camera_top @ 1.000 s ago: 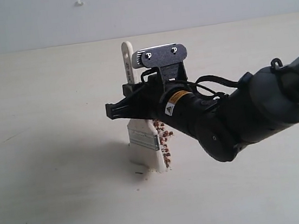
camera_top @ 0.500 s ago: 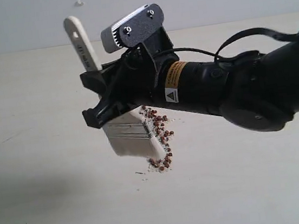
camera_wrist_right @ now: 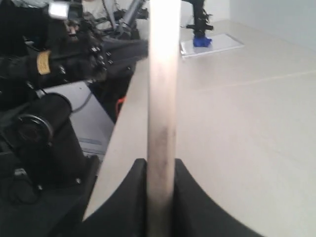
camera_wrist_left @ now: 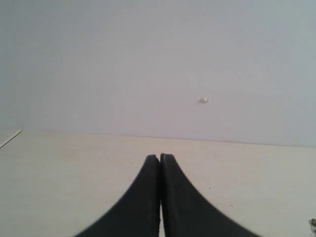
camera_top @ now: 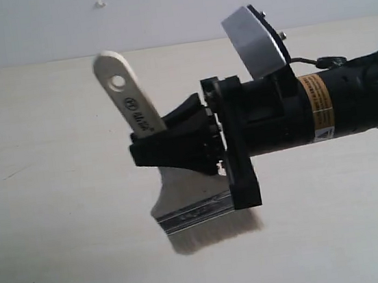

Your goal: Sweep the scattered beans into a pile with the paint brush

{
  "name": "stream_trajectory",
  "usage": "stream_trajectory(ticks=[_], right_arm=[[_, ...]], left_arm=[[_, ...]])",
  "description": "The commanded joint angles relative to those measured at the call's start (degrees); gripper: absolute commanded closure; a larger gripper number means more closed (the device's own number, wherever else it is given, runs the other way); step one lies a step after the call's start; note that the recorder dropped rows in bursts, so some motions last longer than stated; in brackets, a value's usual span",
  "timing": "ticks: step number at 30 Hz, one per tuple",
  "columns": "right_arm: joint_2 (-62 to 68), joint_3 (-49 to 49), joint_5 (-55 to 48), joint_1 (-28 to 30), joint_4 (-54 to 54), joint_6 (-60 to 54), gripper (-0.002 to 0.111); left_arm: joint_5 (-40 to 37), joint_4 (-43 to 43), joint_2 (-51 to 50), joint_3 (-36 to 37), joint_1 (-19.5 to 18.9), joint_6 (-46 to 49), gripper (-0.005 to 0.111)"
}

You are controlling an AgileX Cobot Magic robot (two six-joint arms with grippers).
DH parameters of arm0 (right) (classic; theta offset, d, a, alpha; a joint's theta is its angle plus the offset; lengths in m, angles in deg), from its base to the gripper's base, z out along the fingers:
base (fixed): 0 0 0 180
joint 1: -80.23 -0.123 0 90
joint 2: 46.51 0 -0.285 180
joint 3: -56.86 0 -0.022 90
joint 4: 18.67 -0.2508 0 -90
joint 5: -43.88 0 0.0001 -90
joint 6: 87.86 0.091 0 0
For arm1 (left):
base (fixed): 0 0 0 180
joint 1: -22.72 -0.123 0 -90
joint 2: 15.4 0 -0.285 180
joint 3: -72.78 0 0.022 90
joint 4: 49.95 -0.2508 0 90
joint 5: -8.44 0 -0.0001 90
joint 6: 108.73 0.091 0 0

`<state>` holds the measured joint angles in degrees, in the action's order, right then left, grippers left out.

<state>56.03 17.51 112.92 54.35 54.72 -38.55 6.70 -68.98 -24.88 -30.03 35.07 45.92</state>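
Our main worry is the landing. The flat wide paint brush with the pale wooden handle [camera_top: 135,110] seems to hang above the pale surface [camera_top: 62,233], and we cannot find the tiny reddish-brown beans anywhere in the exterior view. If it sets down on the wrong side of them, or too hard, the bristles could flick them apart instead of gathering them. The right gripper [camera_top: 149,146] is narrowed onto the slim handle, and we judge that the brush could pivot in that grip under a sideways push. Near the middle of the exterior view the brush tilts, with its holed end toward 11 o'clock and its silver ferrule [camera_top: 191,214] and blurred off-white bristles [camera_top: 217,231] toward 5 o'clock. The left gripper [camera_wrist_left: 160,159] is pressed closed and empty, and a few dark specks [camera_wrist_left: 312,223] beside it are too small to name.
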Motion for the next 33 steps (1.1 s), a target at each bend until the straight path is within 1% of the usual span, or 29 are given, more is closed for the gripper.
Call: stream_trajectory(ticks=[1,2,4,6,13,20,27,33], right_arm=[[6.79,-1.41,0.93,3.23,0.19,-10.89,0.108],[9.53,-1.41,0.93,3.23,-2.16,-13.93,0.108],[12.73,-1.41,0.93,3.23,-5.00,-15.75,0.108],[14.64,-1.28,0.93,3.23,-5.36,-18.07,0.108],[16.15,3.58,0.93,3.23,-4.74,-18.11,0.108],[19.89,4.37,0.93,3.23,-4.40,-16.26,0.108],[21.59,4.86,0.93,3.23,-7.10,-21.29,0.108],[23.98,8.91,0.93,3.23,-7.10,-21.11,0.108]], left_arm=[[0.08,-0.23,0.34,0.02,0.31,0.09,0.107],[0.08,-0.23,0.34,0.02,0.31,0.09,0.107],[0.08,-0.23,0.34,0.02,0.31,0.09,0.107],[0.08,-0.23,0.34,0.02,0.31,0.09,0.107],[0.08,-0.23,0.34,0.02,0.31,0.09,0.107],[0.08,-0.23,0.34,0.02,0.31,0.09,0.107],[0.08,-0.23,0.34,0.02,0.31,0.09,0.107],[0.08,-0.23,0.34,0.02,0.31,0.09,0.107]])
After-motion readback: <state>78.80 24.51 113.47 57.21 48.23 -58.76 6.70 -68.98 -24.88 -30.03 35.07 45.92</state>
